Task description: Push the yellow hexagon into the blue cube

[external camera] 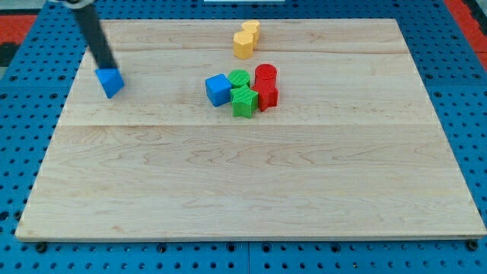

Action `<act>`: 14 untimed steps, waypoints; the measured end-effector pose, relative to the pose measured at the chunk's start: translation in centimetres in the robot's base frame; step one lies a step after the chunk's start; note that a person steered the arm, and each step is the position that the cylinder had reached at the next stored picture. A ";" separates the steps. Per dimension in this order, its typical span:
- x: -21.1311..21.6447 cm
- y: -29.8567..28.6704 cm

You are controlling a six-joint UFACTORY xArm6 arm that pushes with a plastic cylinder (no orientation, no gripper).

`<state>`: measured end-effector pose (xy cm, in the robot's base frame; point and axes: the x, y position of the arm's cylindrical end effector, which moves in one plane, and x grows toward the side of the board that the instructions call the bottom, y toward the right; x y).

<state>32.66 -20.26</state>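
Observation:
The yellow hexagon (pixel 243 44) lies near the view's top centre, touching a second yellow block (pixel 251 30) just above and right of it. The blue cube (pixel 218 89) sits below it, at the left of a cluster of blocks in mid-board. My tip (pixel 108 67) is far to the view's left, touching the top of a small blue triangular block (pixel 111 82). The tip is well away from both the yellow hexagon and the blue cube.
The cluster next to the blue cube holds a green cylinder (pixel 239 78), a green star-like block (pixel 244 101), a red cylinder (pixel 265 74) and a red block (pixel 267 96). The wooden board (pixel 251 183) lies on a blue pegboard (pixel 15 114).

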 end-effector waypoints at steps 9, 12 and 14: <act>0.0 8.7; -12.2 18.2; -5.0 20.0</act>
<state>27.62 -0.21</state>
